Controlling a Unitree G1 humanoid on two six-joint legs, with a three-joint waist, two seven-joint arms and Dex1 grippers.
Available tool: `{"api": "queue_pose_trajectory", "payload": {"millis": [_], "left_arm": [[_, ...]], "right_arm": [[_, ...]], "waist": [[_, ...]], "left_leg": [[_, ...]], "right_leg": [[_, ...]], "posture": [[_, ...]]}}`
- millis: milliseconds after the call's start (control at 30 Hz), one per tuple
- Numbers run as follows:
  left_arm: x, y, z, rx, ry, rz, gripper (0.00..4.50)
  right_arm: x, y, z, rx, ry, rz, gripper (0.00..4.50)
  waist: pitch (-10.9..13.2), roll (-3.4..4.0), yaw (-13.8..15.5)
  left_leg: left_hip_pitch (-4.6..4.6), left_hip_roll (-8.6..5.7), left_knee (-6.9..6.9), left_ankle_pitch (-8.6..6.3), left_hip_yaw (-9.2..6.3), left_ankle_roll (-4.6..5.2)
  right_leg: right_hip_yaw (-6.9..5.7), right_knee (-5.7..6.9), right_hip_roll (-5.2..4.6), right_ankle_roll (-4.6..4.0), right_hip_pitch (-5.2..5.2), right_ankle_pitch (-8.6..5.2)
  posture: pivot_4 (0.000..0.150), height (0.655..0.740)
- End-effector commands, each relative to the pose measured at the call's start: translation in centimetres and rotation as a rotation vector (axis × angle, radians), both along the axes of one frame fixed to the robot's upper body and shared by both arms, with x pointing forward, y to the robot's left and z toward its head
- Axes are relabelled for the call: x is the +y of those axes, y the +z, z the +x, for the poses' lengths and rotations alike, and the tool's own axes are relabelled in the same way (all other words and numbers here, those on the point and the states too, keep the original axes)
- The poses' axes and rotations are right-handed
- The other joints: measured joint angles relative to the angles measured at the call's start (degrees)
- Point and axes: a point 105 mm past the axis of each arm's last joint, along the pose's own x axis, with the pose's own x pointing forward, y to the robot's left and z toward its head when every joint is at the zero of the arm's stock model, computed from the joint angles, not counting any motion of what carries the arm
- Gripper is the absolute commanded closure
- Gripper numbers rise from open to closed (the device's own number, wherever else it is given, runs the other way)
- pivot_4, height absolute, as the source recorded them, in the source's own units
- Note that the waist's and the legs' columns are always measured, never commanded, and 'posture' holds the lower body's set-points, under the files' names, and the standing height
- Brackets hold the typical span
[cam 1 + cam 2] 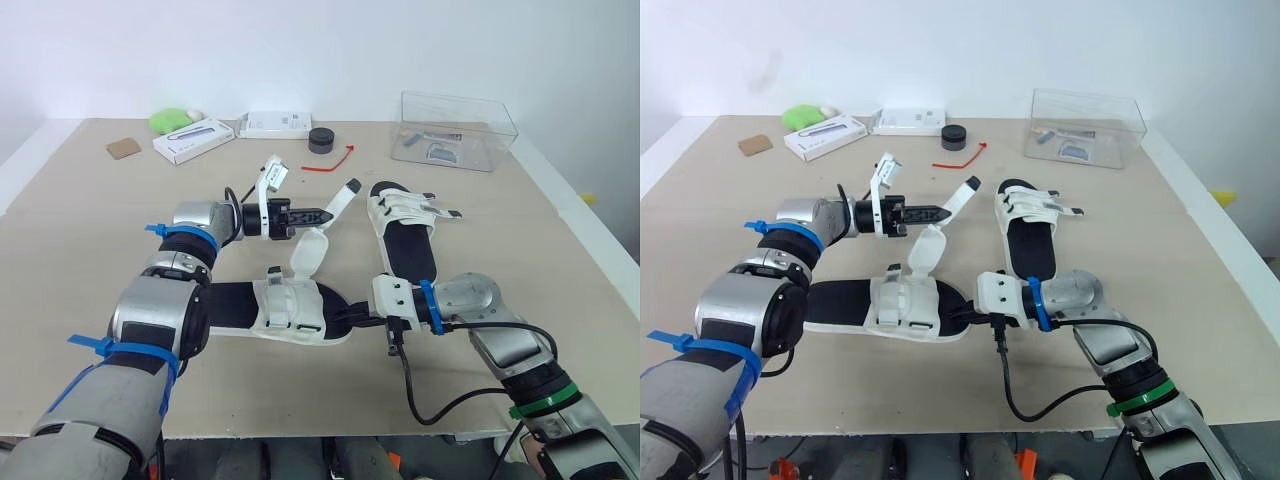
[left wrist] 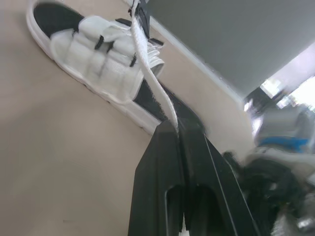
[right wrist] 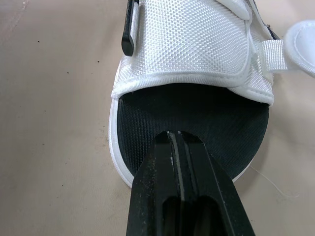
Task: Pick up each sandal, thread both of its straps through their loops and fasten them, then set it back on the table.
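White mesh and a black footbed mark the near sandal (image 1: 285, 305), which lies flat on the tan table (image 1: 90, 250) close to the front edge, its length running across the robot's front; the right gripper (image 3: 177, 135) sits at its right-hand end, fingers pressed together with no gap between them, their tip over the black footbed just short of the white rim; whether they bear down on the footbed I cannot tell. Just behind the upper, a loose strap (image 1: 309, 250) with a rounded end stands up from this sandal, unfastened; above it the left gripper (image 1: 322, 215) hangs clear of the table, pointing to the robot's right, its fingers clamped on a second strap (image 1: 343, 197), a narrow white band whose black-tipped end slants up and away beyond the fingertips; the left wrist view shows that band pinched right at the tips. To the right and a little farther back lies the far sandal (image 1: 408, 245), lengthwise, heel toward the robot, its straps laid across the upper. Farther on sit a red tie (image 1: 330, 162), a black puck (image 1: 321, 140), two white boxes (image 1: 194, 139), a brown square (image 1: 124, 148), a green lump (image 1: 170, 120) and a clear plastic box (image 1: 458, 130) at the far right.
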Motion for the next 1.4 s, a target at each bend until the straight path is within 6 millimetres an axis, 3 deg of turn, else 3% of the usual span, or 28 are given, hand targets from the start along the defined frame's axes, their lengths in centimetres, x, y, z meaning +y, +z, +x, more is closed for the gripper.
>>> {"api": "queue_pose_trajectory", "payload": {"millis": [33, 167, 300, 533, 833, 1033, 1167, 1333, 1400], "left_arm": [[0.1, 2.6, -0.5, -0.344, -0.029, 0.072, 4.47], [0.4, 3.6, -4.2, -0.84, -0.102, 0.186, 4.47], [0.8, 2.3, -8.2, -1.178, -0.244, 0.287, 4.47], [1.7, 1.5, -11.5, -1.522, -0.395, 0.328, 4.47], [2.9, -0.4, -13.0, -1.735, -0.608, 0.387, 4.47], [3.0, 0.7, -12.9, -1.801, -0.52, 0.311, 4.47], [3.1, 0.3, -13.1, -1.845, -0.565, 0.319, 4.47], [3.3, 0.1, -12.4, -1.756, -0.533, 0.338, 4.47], [3.4, 0.3, -12.4, -1.726, -0.518, 0.328, 3.93]], "right_arm": [[-0.5, -0.4, 0.2, 0.007, -0.027, -0.028, 4.5], [-0.8, -0.6, 0.1, 0.011, -0.028, -0.035, 4.5], [-0.7, -0.6, 0.1, 0.014, -0.022, -0.035, 4.5], [-0.4, -0.7, 0.1, 0.018, 0.006, -0.042, 4.5], [-0.1, -0.8, 0.1, 0.017, 0.032, -0.047, 4.5], [-0.1, -0.9, 0.0, 0.016, 0.037, -0.049, 4.5], [-0.1, -1.0, 0.0, 0.017, 0.041, -0.051, 4.5], [-0.2, -1.0, 0.1, 0.015, 0.041, -0.052, 4.5], [-0.2, -1.0, 0.0, 0.016, 0.042, -0.053, 4.5]], "waist": [[0.0, 0.0, 0.01], [0.0, 0.01, 0.05], [-0.02, 0.01, 0.23], [-0.03, 0.0, 0.23], [-0.03, 0.0, 0.23], [-0.03, 0.0, 0.22], [-0.03, 0.0, 0.21], [-0.03, 0.0, 0.21], [-0.03, 0.0, 0.21]], "left_leg": [[0.01, 0.09, 0.0, 0.0, 0.01, 0.0], [0.03, 0.19, -0.01, -0.01, 0.08, -0.03], [0.04, 0.19, 0.02, 0.0, 0.12, -0.03], [0.13, 0.22, 0.13, 0.05, 0.38, 0.06], [0.13, 0.25, 0.18, 0.05, 0.48, 0.13], [0.12, 0.28, 0.2, 0.05, 0.5, 0.13], [0.13, 0.29, 0.2, 0.05, 0.5, 0.13], [0.13, 0.29, 0.2, 0.04, 0.52, 0.15], [0.13, 0.3, 0.2, 0.04, 0.52, 0.15]], "right_leg": [[0.02, 0.0, 0.0, -0.2, 0.0, 0.12], [0.2, 0.01, -0.01, -0.24, -0.01, 0.14], [0.22, 0.0, -0.03, -0.25, 0.01, 0.18], [0.35, -0.03, 0.01, 0.08, 0.05, 0.23], [0.34, -0.06, 0.06, 0.16, 0.04, 0.28], [0.32, -0.06, 0.07, 0.16, 0.04, 0.29], [0.32, -0.07, 0.09, 0.17, 0.03, 0.29], [0.32, -0.06, 0.1, 0.17, 0.03, 0.29], [0.32, -0.06, 0.1, 0.2, 0.03, 0.27]], "posture": [[0.15, 0.74], [0.15, 0.74], [0.15, 0.74], [0.15, 0.74], [0.15, 0.74], [0.15, 0.74], [0.15, 0.74], [0.15, 0.74], [0.15, 0.74]]}}
